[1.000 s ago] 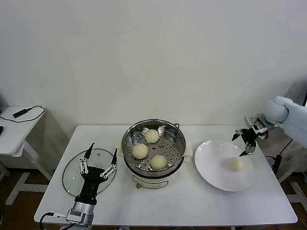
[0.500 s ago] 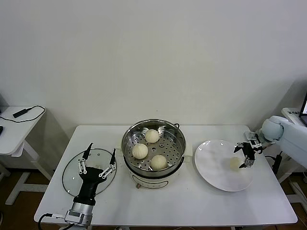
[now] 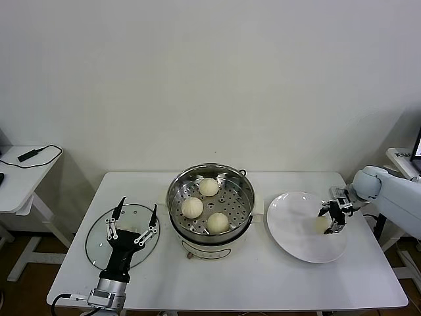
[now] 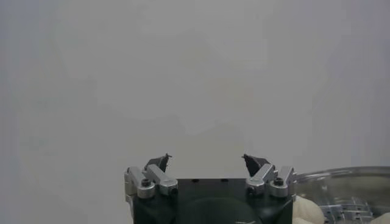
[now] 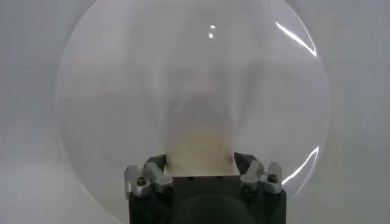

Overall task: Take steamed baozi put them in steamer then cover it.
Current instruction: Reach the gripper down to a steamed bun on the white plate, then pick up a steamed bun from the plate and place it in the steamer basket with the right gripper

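Note:
Three cream-white baozi point(image 3: 208, 186) point(image 3: 191, 207) point(image 3: 218, 222) lie on the perforated floor of the shiny steel steamer point(image 3: 176, 187) at the table's middle. The fourth baozi point(image 3: 321, 224) lies on the white plate point(image 3: 296, 230) to the right. My right gripper point(image 3: 329, 220) is down at it, open, with a finger on each side of the bun. In the right wrist view the baozi point(image 5: 201, 143) sits between the fingers of the right gripper point(image 5: 200, 163). The glass cover point(image 3: 99, 240) lies flat on the left. My left gripper point(image 3: 141, 203) is open above it, also seen in the left wrist view point(image 4: 206, 159).
The white table's right edge point(image 3: 385, 263) runs close to the plate. A small side table point(image 3: 20, 184) with a black cable stands at the far left. A white wall is behind. The plate fills the right wrist view point(image 5: 122, 91).
My right gripper has moved down and inward from above the plate's far edge, and its fingers now straddle the baozi on the plate. The left arm has not moved.

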`<move>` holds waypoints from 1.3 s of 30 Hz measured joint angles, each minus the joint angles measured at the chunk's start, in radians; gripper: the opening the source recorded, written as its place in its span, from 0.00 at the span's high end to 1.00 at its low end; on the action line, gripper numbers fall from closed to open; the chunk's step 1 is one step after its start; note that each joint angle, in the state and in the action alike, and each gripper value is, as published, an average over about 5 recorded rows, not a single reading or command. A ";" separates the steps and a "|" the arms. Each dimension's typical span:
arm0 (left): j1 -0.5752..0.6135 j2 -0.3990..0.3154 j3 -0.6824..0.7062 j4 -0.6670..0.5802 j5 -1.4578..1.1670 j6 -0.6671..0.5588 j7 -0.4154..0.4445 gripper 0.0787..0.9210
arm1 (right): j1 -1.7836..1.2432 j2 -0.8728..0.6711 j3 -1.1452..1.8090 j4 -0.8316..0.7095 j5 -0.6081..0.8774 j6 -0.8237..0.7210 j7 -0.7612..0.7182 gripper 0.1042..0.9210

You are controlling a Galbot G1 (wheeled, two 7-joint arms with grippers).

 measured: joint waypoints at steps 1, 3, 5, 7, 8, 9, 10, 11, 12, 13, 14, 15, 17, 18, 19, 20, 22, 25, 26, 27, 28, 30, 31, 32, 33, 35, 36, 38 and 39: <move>-0.001 0.000 0.000 0.000 0.000 0.000 0.000 0.12 | 0.005 -0.001 -0.002 0.004 0.001 -0.001 -0.002 0.32; -0.002 0.001 0.001 0.001 0.000 0.000 0.000 0.12 | 0.019 -0.005 -0.009 0.013 0.004 -0.004 -0.009 0.33; -0.003 0.002 0.002 0.002 0.000 0.000 0.000 0.12 | 0.039 -0.007 -0.017 0.024 0.006 -0.008 -0.022 0.33; -0.004 0.004 0.004 0.002 0.000 0.001 0.000 0.12 | 0.067 -0.007 -0.027 0.037 0.008 -0.012 -0.042 0.34; -0.005 0.004 0.006 0.002 0.000 0.002 0.000 0.12 | 0.085 -0.006 -0.034 0.044 0.011 -0.014 -0.054 0.34; -0.005 0.004 0.007 0.002 0.000 0.003 0.000 0.12 | 0.105 -0.005 -0.042 0.052 0.014 -0.017 -0.068 0.34; -0.006 0.005 0.008 0.001 0.000 0.003 0.000 0.12 | 0.128 -0.002 -0.052 0.061 0.018 -0.019 -0.083 0.34; -0.007 0.005 0.009 0.001 0.000 0.004 0.000 0.12 | 0.154 0.001 -0.064 0.071 0.023 -0.023 -0.099 0.34; -0.007 0.005 0.010 0.000 0.000 0.004 0.000 0.12 | 0.183 0.005 -0.078 0.082 0.031 -0.028 -0.115 0.34; -0.008 0.006 0.011 -0.001 0.000 0.005 0.000 0.12 | 0.213 0.011 -0.093 0.093 0.041 -0.033 -0.129 0.34; -0.008 0.007 0.012 -0.002 0.000 0.005 -0.001 0.12 | 0.245 0.017 -0.110 0.105 0.052 -0.039 -0.143 0.34; -0.009 0.007 0.013 -0.003 0.000 0.006 -0.001 0.12 | 0.277 0.025 -0.128 0.119 0.066 -0.047 -0.155 0.34; -0.010 0.008 0.015 -0.005 0.000 0.006 -0.001 0.12 | 0.340 0.045 -0.162 0.146 0.100 -0.062 -0.175 0.34; -0.011 0.009 0.017 -0.006 0.000 0.007 -0.001 0.12 | 0.371 0.057 -0.179 0.159 0.118 -0.070 -0.183 0.34; -0.011 0.009 0.018 -0.007 0.000 0.007 -0.001 0.12 | 0.400 0.070 -0.196 0.174 0.138 -0.080 -0.191 0.34; -0.011 0.009 0.019 -0.008 0.000 0.007 -0.001 0.12 | 0.427 0.083 -0.211 0.187 0.159 -0.089 -0.196 0.35; -0.011 0.008 0.020 -0.011 0.000 0.007 -0.001 0.12 | 0.476 0.114 -0.237 0.214 0.204 -0.110 -0.204 0.35; -0.010 0.008 0.019 -0.013 0.000 0.008 -0.002 0.12 | 0.530 0.167 -0.268 0.247 0.268 -0.140 -0.209 0.35; -0.010 0.008 0.019 -0.014 0.000 0.008 -0.002 0.12 | 0.544 0.185 -0.276 0.254 0.287 -0.148 -0.209 0.35; -0.009 0.008 0.019 -0.014 0.000 0.008 -0.002 0.12 | 0.556 0.204 -0.284 0.261 0.304 -0.157 -0.209 0.35; -0.009 0.008 0.018 -0.014 0.000 0.008 -0.002 0.12 | 0.567 0.223 -0.291 0.266 0.319 -0.164 -0.209 0.35; -0.009 0.008 0.017 -0.014 0.000 0.008 -0.003 0.12 | 0.583 0.259 -0.305 0.275 0.344 -0.178 -0.207 0.35; -0.008 0.007 0.017 -0.014 0.000 0.008 -0.003 0.12 | 0.589 0.277 -0.311 0.278 0.354 -0.185 -0.206 0.35; -0.008 0.007 0.017 -0.014 0.000 0.008 -0.003 0.12 | 0.594 0.295 -0.318 0.281 0.363 -0.191 -0.204 0.35; -0.008 0.006 0.017 -0.015 0.000 0.008 -0.003 0.12 | 0.597 0.312 -0.323 0.284 0.371 -0.197 -0.201 0.35; -0.008 0.005 0.018 -0.016 0.000 0.008 -0.003 0.12 | 0.601 0.344 -0.333 0.287 0.385 -0.208 -0.195 0.35; -0.008 0.005 0.018 -0.016 0.001 0.008 -0.003 0.12 | 0.602 0.359 -0.337 0.288 0.392 -0.213 -0.192 0.35; -0.009 0.004 0.018 -0.018 0.001 0.008 -0.004 0.12 | 0.601 0.387 -0.344 0.288 0.402 -0.219 -0.184 0.35; -0.008 0.004 0.018 -0.018 0.001 0.009 -0.004 0.12 | 0.599 0.401 -0.348 0.288 0.405 -0.222 -0.179 0.35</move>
